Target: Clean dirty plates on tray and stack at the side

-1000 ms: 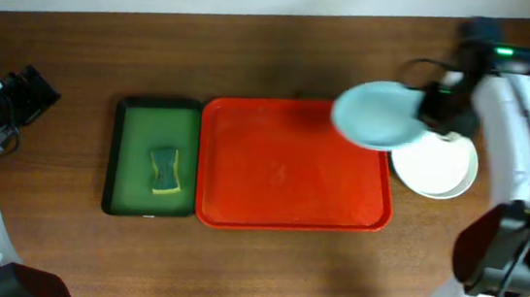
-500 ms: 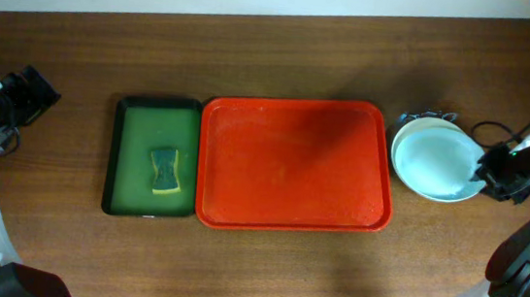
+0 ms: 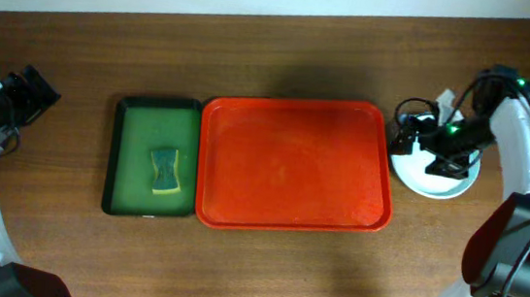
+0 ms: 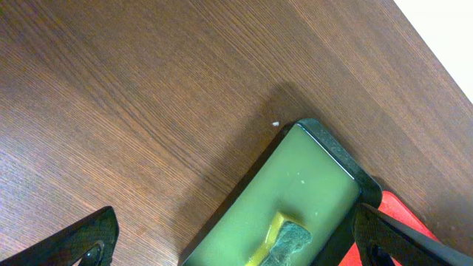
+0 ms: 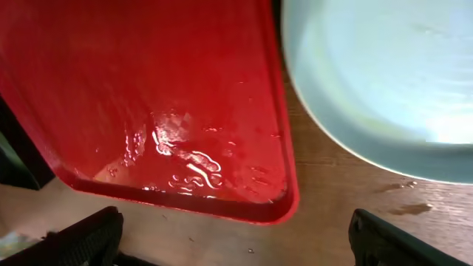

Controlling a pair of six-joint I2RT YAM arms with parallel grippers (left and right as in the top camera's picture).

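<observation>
Plates (image 3: 437,183) stacked beside one red tray (image 3: 289,204), count unclear; left gripper (image 4: 238,242) and right gripper (image 5: 240,245) spread wide, empty.

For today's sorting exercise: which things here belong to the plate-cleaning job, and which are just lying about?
Job: stacked plates, red tray, sponge.
Lying about: green tray, which merely holds the sponge.

bright red tray (image 3: 293,166), pale mint plates (image 5: 384,81), dark green tray (image 3: 137,156).
</observation>
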